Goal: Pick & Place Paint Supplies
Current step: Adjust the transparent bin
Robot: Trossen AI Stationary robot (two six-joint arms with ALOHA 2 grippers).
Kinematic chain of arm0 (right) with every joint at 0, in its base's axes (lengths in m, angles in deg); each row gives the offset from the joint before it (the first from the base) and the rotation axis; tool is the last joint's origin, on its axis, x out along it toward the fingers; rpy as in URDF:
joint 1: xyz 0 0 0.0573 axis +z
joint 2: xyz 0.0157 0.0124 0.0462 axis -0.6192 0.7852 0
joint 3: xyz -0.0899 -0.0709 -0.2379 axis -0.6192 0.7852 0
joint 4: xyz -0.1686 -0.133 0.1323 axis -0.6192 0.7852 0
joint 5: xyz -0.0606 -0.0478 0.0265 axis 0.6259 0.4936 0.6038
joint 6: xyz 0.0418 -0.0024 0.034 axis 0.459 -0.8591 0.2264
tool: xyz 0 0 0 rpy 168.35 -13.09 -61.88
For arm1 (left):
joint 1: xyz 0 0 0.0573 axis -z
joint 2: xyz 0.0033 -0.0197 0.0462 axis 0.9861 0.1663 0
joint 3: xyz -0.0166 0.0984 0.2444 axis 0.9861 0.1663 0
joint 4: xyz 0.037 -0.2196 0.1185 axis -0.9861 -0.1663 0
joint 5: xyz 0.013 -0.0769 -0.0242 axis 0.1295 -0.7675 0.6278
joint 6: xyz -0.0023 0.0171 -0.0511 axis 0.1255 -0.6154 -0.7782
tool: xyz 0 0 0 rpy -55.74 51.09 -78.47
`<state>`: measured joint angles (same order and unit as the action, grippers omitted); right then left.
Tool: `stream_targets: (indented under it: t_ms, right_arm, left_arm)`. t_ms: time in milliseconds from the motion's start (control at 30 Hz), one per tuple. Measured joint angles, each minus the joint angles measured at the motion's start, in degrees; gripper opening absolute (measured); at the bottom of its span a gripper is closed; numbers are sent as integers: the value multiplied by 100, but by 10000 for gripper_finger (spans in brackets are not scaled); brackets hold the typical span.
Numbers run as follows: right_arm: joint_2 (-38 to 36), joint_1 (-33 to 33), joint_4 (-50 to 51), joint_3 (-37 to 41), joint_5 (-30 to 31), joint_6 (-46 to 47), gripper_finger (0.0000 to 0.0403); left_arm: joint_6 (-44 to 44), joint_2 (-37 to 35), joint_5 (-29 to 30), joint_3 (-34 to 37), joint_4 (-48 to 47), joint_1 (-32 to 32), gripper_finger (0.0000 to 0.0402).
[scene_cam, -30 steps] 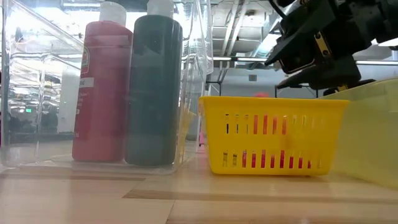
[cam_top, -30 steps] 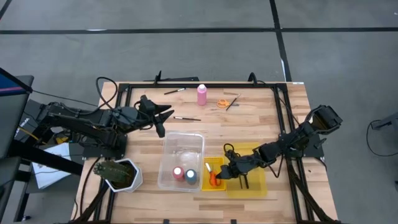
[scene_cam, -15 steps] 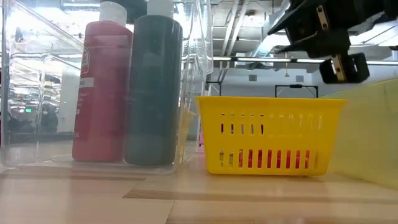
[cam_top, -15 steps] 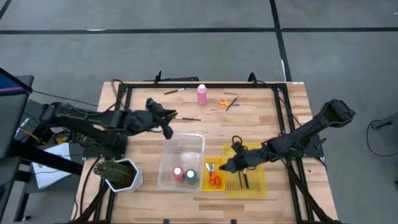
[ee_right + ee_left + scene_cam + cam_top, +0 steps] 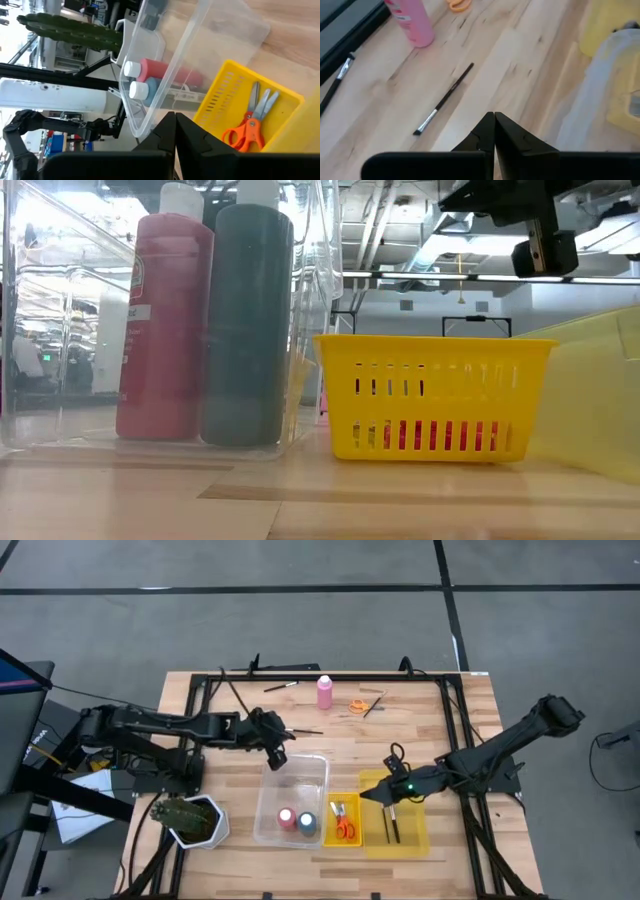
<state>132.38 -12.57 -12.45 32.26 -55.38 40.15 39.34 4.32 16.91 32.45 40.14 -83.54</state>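
My left gripper is shut with nothing in it, above the table between a dark-handled paintbrush and the clear bin's far edge. My right gripper is shut and holds nothing, above the yellow bins. Orange scissors lie in the small yellow basket. A red bottle and a dark blue bottle stand in the clear bin. Two brushes lie in the larger yellow bin. A pink bottle stands at the far edge.
Near the far edge lie another pair of orange scissors and two more brushes. A plant in a white pot stands at the near left. A black frame rail runs around the table. Bare wood lies between the bins and the far items.
My left gripper has swung toward the table's right and near side, sunk toward the loose brush and tipped downward, and its fingers have shut. My right gripper has risen off the small yellow basket, drawn back toward the right edge and shut; the scissors stay in the basket.
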Motion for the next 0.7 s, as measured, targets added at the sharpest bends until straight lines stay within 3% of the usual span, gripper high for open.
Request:
stream_targets:
  t_ms: [333, 700]
  right_arm:
    - [-105, 2, 2, 0, 33, -167, 1]
    - [-103, -35, 28, 0, 17, -219, 0]
  left_arm:
    - [231, -38, -924, -4, -496, 13, 0]
    - [294, -125, -1263, -4, -932, 122, 0]
